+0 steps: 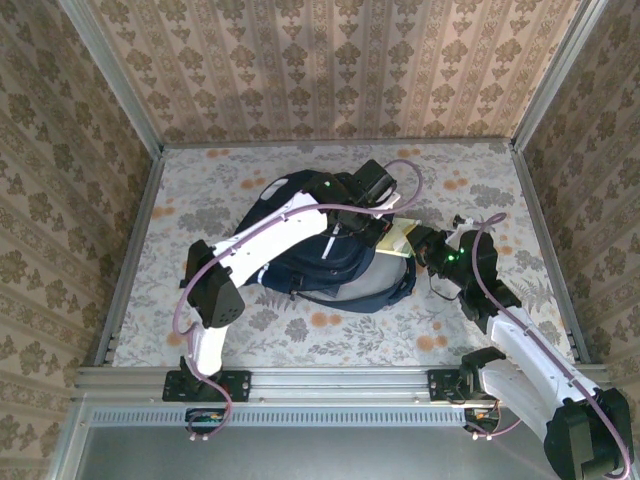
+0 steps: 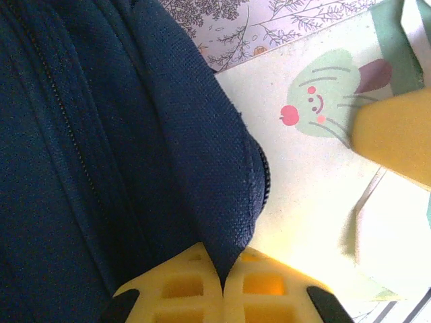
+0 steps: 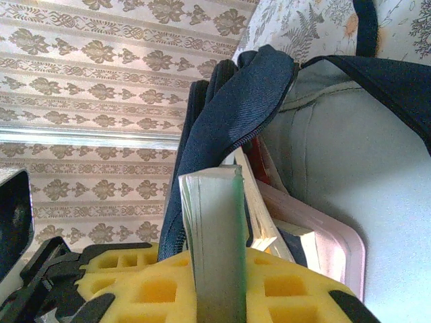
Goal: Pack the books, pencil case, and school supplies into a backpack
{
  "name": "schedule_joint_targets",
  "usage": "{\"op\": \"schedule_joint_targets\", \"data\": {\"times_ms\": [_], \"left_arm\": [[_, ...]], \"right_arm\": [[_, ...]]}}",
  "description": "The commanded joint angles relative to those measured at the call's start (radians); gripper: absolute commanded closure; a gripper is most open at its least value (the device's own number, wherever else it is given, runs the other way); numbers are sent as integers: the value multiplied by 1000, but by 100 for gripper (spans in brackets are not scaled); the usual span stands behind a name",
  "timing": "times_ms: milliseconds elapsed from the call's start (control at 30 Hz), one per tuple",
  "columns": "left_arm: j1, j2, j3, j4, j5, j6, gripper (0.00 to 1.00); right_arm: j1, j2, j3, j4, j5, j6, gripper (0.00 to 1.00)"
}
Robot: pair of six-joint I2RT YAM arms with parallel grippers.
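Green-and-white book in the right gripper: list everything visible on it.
The green-and-white book is thin and paper-like: pale cream cover with a green cartoon figure with red spots, a green band along one edge. It is closed and stands on edge in the right wrist view, clamped between the right gripper's yellow pads, its far end at the mouth of the navy backpack, whose fabric edge overlaps the cover.

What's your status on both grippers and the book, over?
Left gripper shut on backpack rim. Right gripper shut on green-and-white book, edge-on at the opening. Pink-edged item crowds the slot beside it.
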Motion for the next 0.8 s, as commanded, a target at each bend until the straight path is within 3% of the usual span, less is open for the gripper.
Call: {"op": "schedule_joint_targets", "data": {"times_ms": [0, 300, 533, 767], "left_arm": [[9, -8, 9, -5, 9, 28, 100], [120, -185, -1, -27, 23, 38, 100], [227, -335, -39, -28, 92, 15, 100], [290, -407, -91, -19, 125, 8, 100]], "right_arm": [[2, -32, 11, 133, -57, 30, 88], [4, -75, 21, -73, 11, -114, 86], [12, -49, -55, -10, 22, -113, 86], [69, 4, -19, 88, 39, -72, 86]]}}
